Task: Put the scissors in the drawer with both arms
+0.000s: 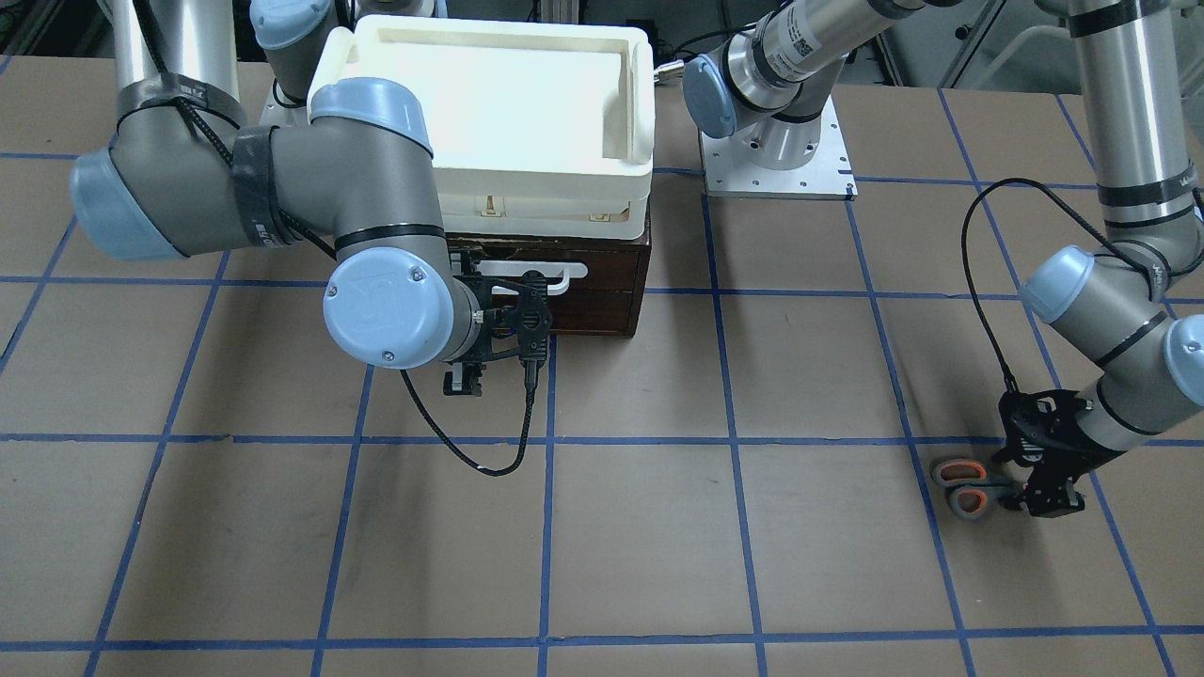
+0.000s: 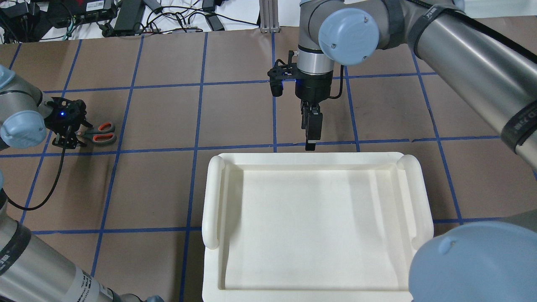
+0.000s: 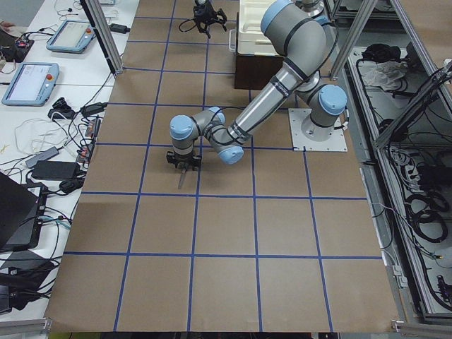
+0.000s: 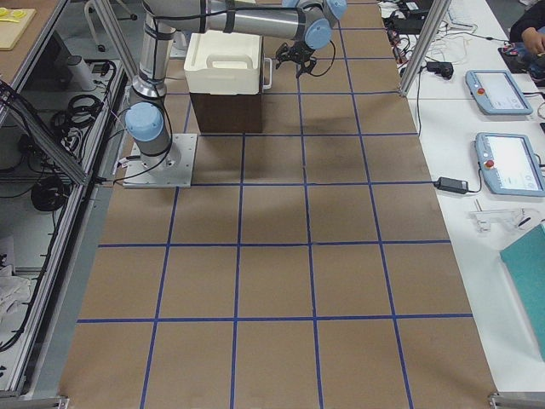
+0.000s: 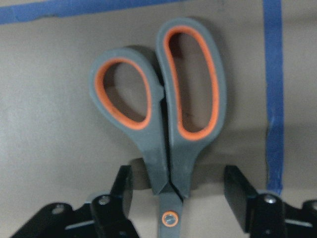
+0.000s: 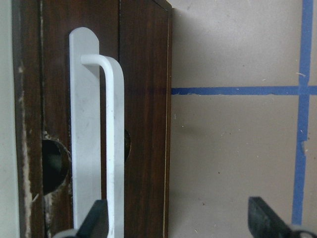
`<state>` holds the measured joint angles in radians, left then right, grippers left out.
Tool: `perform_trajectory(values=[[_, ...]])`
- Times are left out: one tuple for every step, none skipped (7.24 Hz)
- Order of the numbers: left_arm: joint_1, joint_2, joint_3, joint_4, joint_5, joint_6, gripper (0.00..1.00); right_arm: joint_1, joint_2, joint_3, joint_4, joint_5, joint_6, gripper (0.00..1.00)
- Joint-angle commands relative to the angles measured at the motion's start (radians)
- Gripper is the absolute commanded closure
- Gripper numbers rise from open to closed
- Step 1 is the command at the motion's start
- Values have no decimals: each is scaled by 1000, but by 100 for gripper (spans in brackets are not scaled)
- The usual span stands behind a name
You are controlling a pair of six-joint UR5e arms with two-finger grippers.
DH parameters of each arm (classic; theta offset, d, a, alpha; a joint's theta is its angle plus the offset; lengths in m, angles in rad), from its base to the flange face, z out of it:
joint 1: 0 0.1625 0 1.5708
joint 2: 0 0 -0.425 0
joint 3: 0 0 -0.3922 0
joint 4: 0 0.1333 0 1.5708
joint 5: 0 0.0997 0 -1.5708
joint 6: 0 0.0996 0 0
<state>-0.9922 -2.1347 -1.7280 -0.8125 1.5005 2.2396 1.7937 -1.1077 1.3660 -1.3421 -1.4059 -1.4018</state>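
The scissors (image 1: 964, 487) lie flat on the table, with grey handle loops lined in orange. They also show in the overhead view (image 2: 98, 133) and the left wrist view (image 5: 168, 114). My left gripper (image 1: 1039, 481) (image 5: 178, 181) is open and low over them, one finger on each side of the pivot. The dark brown drawer (image 1: 602, 282) is closed. My right gripper (image 2: 311, 134) (image 6: 178, 218) is open at the drawer front (image 6: 143, 99), with the white bar handle (image 6: 115, 148) just inside its left finger (image 6: 96, 220).
A white plastic tray (image 1: 640, 141) (image 2: 212, 201) sits on top of the drawer cabinet. The table is brown with a grid of blue tape lines. The left arm's base plate (image 1: 776, 174) stands beside the cabinet.
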Motion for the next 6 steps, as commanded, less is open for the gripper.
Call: perform_trajectory(values=[[1,-2,1,-5,0,0,59,10,17,-1,14,1,-31,0],[3,-4,4,-5,0,2,83,12,23,2,17,1,-31,0],[1,-4,4,-10,0,2,97,21,22,7,15,1,-28,0],[1,-2,5,-11,0,2,100,39,23,8,14,1,-26,0],[1,-2,5,-13,0,2,100,42,25,13,12,1,-25,0],[1,4,7,-13,0,3,100,45,20,37,5,-2,-25,0]])
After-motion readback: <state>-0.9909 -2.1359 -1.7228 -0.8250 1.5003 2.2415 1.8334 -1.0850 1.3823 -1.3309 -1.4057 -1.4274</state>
